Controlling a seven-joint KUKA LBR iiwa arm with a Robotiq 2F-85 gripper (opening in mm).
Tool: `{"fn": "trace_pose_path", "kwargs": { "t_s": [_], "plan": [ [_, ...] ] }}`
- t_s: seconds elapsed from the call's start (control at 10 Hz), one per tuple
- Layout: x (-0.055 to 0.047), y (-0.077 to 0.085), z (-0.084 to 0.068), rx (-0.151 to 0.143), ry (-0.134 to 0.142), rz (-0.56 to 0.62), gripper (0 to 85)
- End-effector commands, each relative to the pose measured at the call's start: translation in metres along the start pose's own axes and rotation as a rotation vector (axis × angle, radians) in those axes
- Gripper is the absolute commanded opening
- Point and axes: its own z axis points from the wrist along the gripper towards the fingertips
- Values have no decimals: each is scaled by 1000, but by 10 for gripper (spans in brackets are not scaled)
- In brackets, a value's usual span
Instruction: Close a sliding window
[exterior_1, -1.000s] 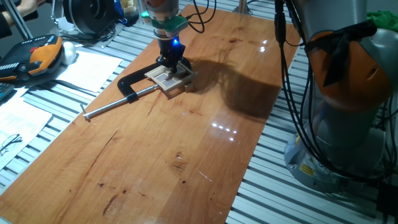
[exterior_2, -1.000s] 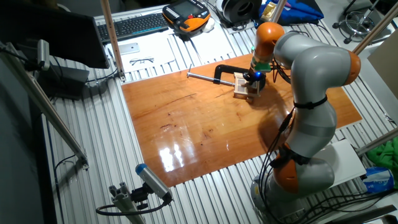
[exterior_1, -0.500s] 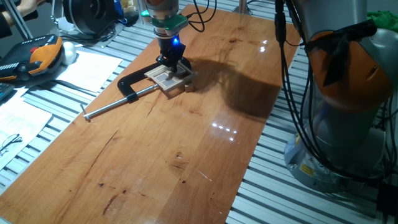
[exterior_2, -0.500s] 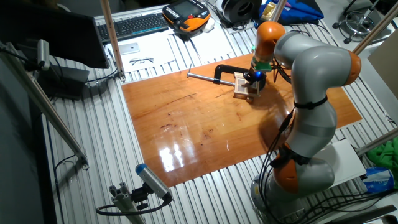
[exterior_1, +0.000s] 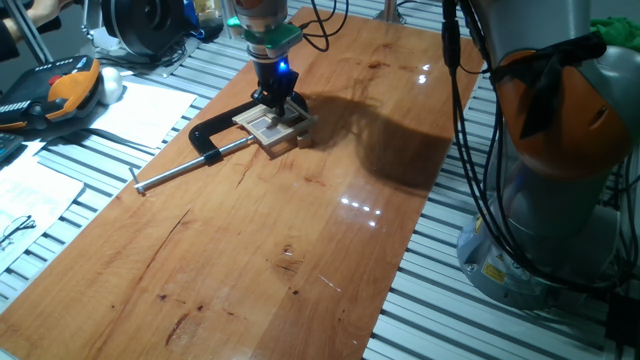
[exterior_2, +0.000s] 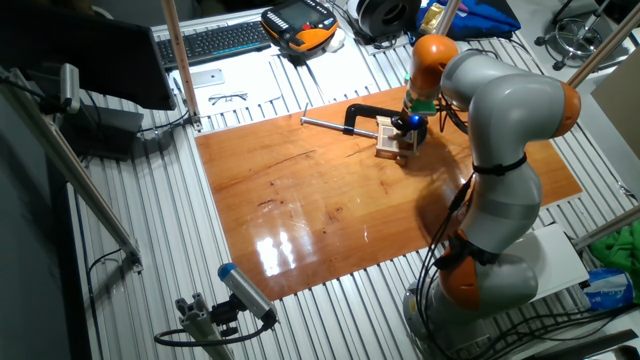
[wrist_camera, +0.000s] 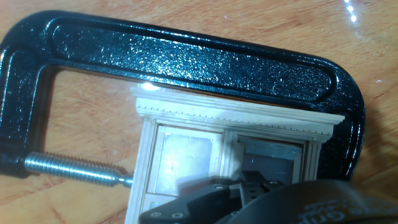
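honestly, the gripper (exterior_1: 277, 104) is down on the pale wood two-pane sliding window (wrist_camera: 230, 155) near the table's far edge; its jaws are shut. a hard push could twist the frame out of the black c-clamp (wrist_camera: 186, 59).

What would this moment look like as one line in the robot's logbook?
task: close sliding window | gripper: down on window, jaws shut | window: held in C-clamp on table | closed: cannot tell

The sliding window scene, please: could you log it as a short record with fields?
window: sliding window, pale wood frame, flat on the wooden table
clamp: black C-clamp around the frame, its screw rod touching the frame's side
tool: tool low over the window
tool state: shut
nearby: papers beside the table
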Motion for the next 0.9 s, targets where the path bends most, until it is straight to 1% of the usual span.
{"fn": "trace_pose_path", "kwargs": {
  "t_s": [0.0,0.8],
  "plan": [
    [0,0,0,2,5,0,0],
    [4,1,2,-3,15,14,0]
  ]
}}
